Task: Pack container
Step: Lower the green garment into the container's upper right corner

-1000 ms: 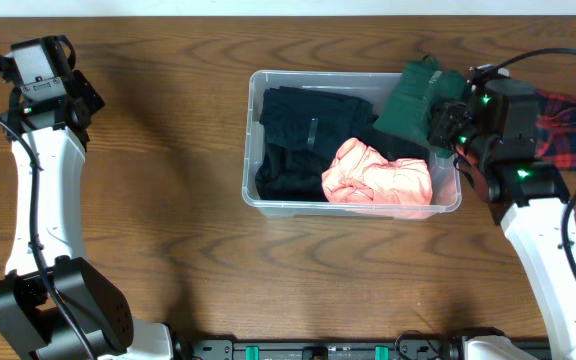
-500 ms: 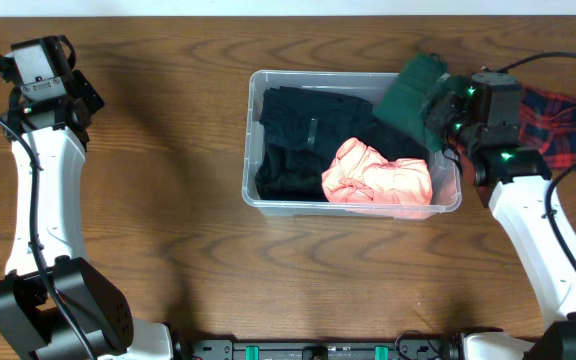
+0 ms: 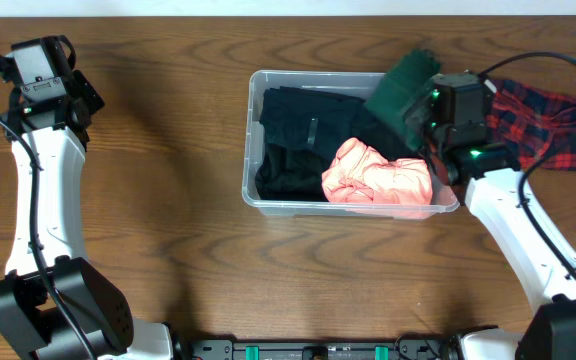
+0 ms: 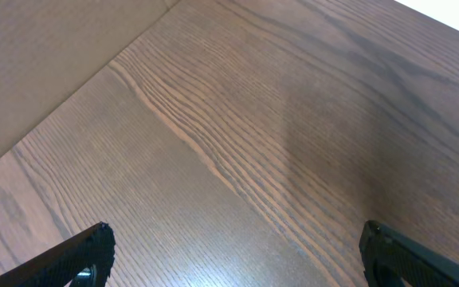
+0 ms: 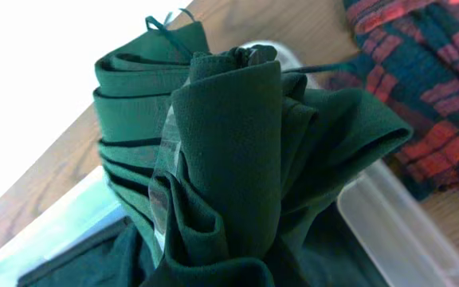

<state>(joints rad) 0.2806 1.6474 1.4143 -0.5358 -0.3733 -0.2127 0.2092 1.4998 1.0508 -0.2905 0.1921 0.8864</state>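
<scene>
Two arms show in the overhead view. The left gripper (image 3: 40, 58) hangs over bare table (image 3: 168, 230), well apart from the container (image 3: 251, 150), which lies far off to the side of its fingers. The right gripper (image 3: 430, 112) sits at the container's far right corner, closed on a green garment (image 3: 403, 88) that bunches over the rim there. Black clothes (image 3: 288, 135) and a coral garment (image 3: 378, 175) lie inside the container, and a red plaid cloth (image 3: 558, 125) lies on the table behind the right gripper.

The left wrist view shows both fingers (image 4: 86, 255) spread wide with nothing between them, only wood grain beneath. The container is out of this view.

In the right wrist view the green garment (image 5: 229, 159) fills the middle, gathered in tight folds that bury the fingers almost wholly. The container's clear rim (image 5: 397, 231) runs below and to either side of the folds, black clothes (image 5: 78, 267) lie inside it, and the plaid cloth (image 5: 429, 72) is beyond.
</scene>
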